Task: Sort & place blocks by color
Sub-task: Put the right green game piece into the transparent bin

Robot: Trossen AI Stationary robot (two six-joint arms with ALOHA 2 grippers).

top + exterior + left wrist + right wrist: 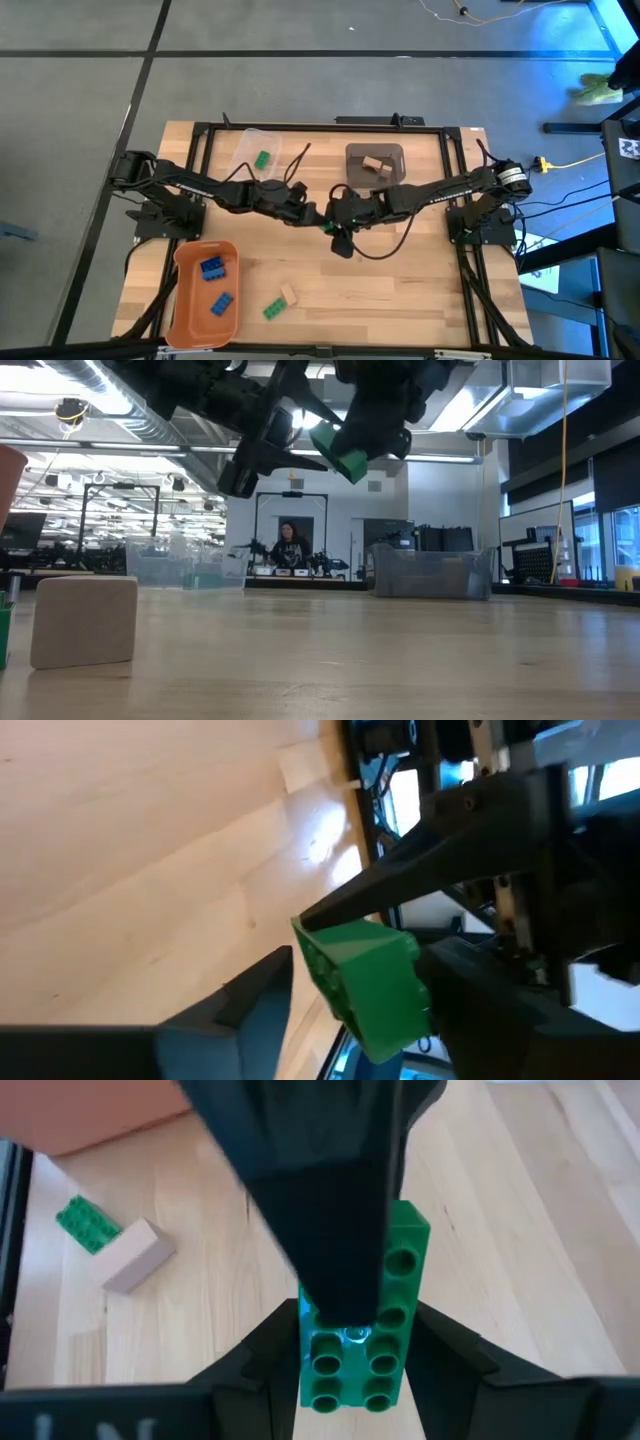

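A green block (327,227) hangs in the air over the table's middle, between my left gripper (316,214) and my right gripper (338,224). Only the right one is shut on it. The low view shows the green block (348,455) well above the wood. One more green block (272,309) and a tan block (289,294) lie flat on the table near its near edge. Blue blocks (212,267) lie in the orange bin. A green block (262,158) sits in the clear bin, and two tan blocks (372,165) in the grey bin. My left gripper is still closing on the green block (365,980) across its studded face (312,965) and the opposite face. It comes level from the table's left, and the block is lifted clear. My right gripper pinches the block's end (350,1375) by its two side walls, one finger (255,1370) on each side. It comes from the table's right, slanting down, with the block clear of the table and its studs facing the right wrist camera.
The orange bin (180,300) stands at the near left corner, the clear bin (243,140) at the far edge left of middle, and the grey bin (352,160) at the far edge's middle. A black frame borders the table. Bare wood lies right of the loose blocks.
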